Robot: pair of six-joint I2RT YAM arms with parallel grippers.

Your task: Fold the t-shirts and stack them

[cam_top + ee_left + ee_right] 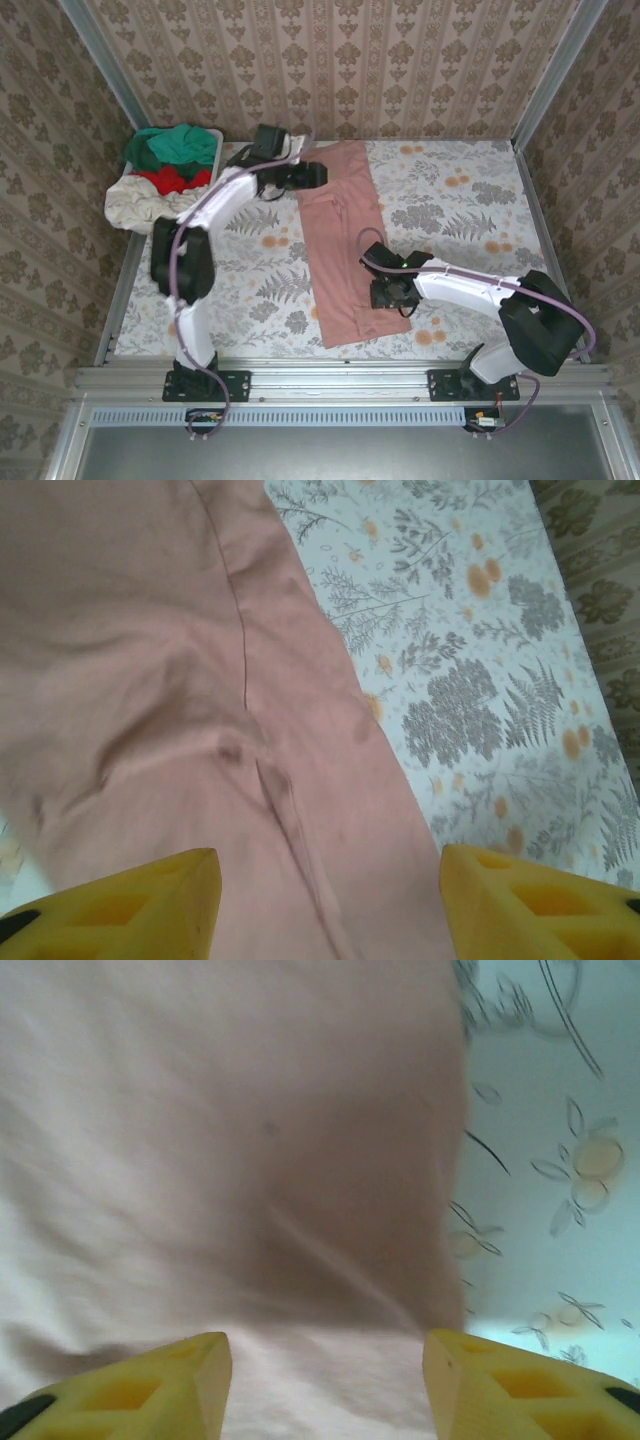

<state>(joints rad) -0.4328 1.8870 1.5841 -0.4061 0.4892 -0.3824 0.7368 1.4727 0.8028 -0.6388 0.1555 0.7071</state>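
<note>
A dusty-pink t-shirt (345,240) lies on the table folded into a long narrow strip that runs from the far side toward the near edge. My left gripper (318,175) hovers over the strip's far left part. In the left wrist view it (330,900) stands open above the pink cloth (150,680), with a seam crease running between its fingers. My right gripper (383,293) is low over the strip's near right edge. It (325,1380) is open too, and the blurred pink cloth (250,1160) lies under it. Teal-green (175,145), red (170,180) and cream (135,205) t-shirts are heaped at the far left.
The heap sits in a white laundry basket (216,150) at the table's far left corner. A floral tablecloth (470,200) covers the table, bare to the right of the pink strip. Metal rails and patterned walls close in the table's sides.
</note>
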